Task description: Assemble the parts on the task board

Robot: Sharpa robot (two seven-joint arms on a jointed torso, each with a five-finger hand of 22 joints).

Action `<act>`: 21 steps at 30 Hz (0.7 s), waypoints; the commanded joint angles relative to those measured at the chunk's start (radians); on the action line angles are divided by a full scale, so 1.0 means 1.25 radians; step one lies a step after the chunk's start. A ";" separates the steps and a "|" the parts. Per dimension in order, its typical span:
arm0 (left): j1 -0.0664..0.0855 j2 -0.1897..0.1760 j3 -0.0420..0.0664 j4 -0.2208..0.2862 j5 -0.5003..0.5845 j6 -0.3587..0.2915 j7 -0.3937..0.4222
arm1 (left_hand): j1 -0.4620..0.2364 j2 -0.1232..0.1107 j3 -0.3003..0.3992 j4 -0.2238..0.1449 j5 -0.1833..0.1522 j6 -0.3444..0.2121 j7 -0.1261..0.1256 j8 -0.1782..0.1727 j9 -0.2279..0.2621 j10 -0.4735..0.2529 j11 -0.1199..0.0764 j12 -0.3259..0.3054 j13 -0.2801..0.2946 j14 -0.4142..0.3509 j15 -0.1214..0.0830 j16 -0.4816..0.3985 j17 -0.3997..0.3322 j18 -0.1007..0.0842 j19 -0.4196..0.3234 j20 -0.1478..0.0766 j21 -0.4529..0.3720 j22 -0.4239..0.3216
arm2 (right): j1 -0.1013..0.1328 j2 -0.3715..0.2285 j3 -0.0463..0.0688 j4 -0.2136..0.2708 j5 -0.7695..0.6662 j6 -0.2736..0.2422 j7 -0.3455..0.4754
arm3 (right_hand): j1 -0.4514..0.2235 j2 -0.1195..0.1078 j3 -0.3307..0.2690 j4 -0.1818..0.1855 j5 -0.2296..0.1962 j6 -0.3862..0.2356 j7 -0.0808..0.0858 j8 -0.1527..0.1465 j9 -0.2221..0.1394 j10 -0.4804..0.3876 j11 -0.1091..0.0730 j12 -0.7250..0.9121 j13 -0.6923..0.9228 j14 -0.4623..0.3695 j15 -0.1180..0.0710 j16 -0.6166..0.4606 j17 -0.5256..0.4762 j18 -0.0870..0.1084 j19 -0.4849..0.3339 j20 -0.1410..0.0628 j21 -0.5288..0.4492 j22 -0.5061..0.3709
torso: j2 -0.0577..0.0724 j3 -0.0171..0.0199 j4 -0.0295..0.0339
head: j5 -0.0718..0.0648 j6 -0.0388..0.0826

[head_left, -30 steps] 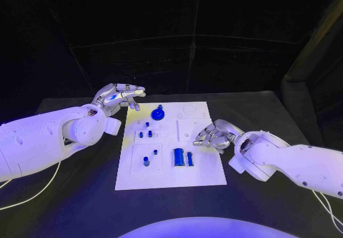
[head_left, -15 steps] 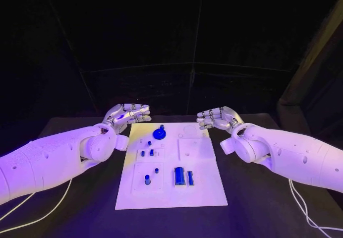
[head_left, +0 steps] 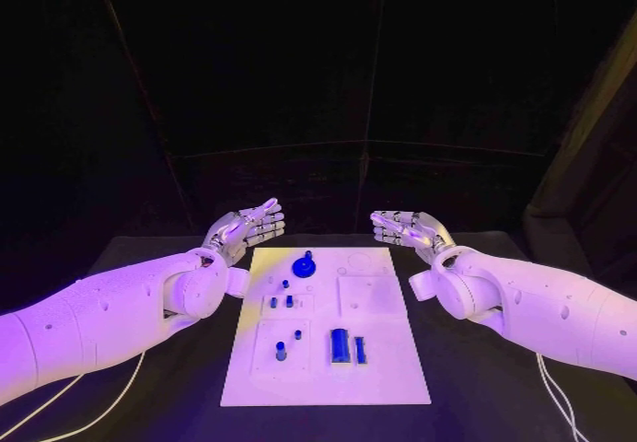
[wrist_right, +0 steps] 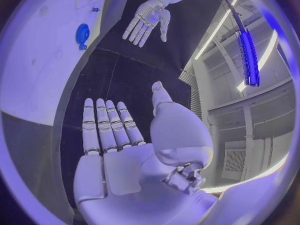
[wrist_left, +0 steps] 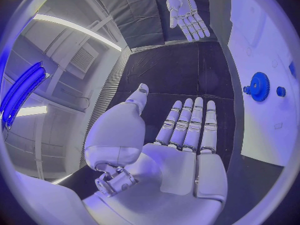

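Observation:
The white task board point(head_left: 385, 368) lies lengthwise in the middle of the black table. On it sit a blue gear-like part point(head_left: 304, 268) at the far end, small blue pegs point(head_left: 280, 301) in the middle, one peg point(head_left: 279, 349) lower left, and two blue bars point(head_left: 346, 347) near the front. My left hand point(head_left: 249, 227) is raised beyond the board's far left corner, fingers straight and spread, holding nothing. My right hand point(head_left: 409, 226) mirrors it at the far right corner, also flat and empty. The left wrist view shows my left hand point(wrist_left: 184, 135), the gear point(wrist_left: 258, 86) and my right hand point(wrist_left: 185, 12).
Black table point(head_left: 159, 276) surrounds the board on all sides. Dark curtain walls stand behind the table. In the right wrist view my right hand point(wrist_right: 112, 135) lies flat over the table, with my left hand point(wrist_right: 147, 20) and the gear point(wrist_right: 82, 34) beyond.
Both hands have uncurled to flat, spread poses past the board's far corners. The right hand left the board's right edge. The whole picture shifted, so the camera moved.

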 commanded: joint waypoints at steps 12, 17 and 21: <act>-0.075 -0.047 0.071 0.208 -0.039 -0.355 0.056 | -0.400 0.007 -0.093 0.004 -0.010 -0.296 -0.091 -0.025 -0.012 -0.302 -0.101 -0.075 -0.012 -0.277 -0.090 -0.075 -0.025 -0.110 -0.226 -0.089 -0.046 -0.084 | -0.026 -0.058 0.000 0.234 0.221 -0.292 0.144 | -0.445 -0.009 0.054 -0.004 -0.090 -0.298 -0.089 -0.014 -0.015 -0.319 -0.094 -0.014 -0.014 -0.326 -0.075 -0.013 -0.014 -0.061 -0.304 -0.079 -0.016 -0.015 | -0.029 0.0188 0.0148 | 0.009 0.018; -0.092 -0.058 0.086 0.252 -0.046 -0.424 0.066 | -0.456 0.007 -0.093 0.004 -0.010 -0.337 -0.091 -0.025 -0.012 -0.345 -0.101 -0.075 -0.012 -0.315 -0.090 -0.131 -0.025 -0.110 -0.257 -0.155 -0.046 -0.146 | -0.029 -0.064 0.000 0.255 0.238 -0.315 0.155 | -0.509 -0.009 0.054 -0.004 -0.090 -0.340 -0.089 -0.014 -0.015 -0.366 -0.094 -0.014 -0.014 -0.373 -0.075 -0.013 -0.014 -0.117 -0.346 -0.139 -0.016 -0.015 | -0.029 0.0188 0.0148 | 0.009 0.018; -0.099 -0.061 0.092 0.269 -0.049 -0.450 0.070 | -0.489 0.007 -0.093 0.004 -0.010 -0.363 -0.091 -0.025 -0.012 -0.370 -0.101 -0.075 -0.012 -0.338 -0.090 -0.131 -0.025 -0.110 -0.277 -0.155 -0.046 -0.146 | -0.029 -0.064 0.000 0.255 0.238 -0.315 0.155 | -0.546 -0.009 0.054 -0.004 -0.090 -0.365 -0.089 -0.014 -0.015 -0.392 -0.094 -0.014 -0.014 -0.400 -0.075 -0.013 -0.014 -0.117 -0.371 -0.139 -0.016 -0.015 | -0.029 0.0188 0.0148 | 0.009 0.018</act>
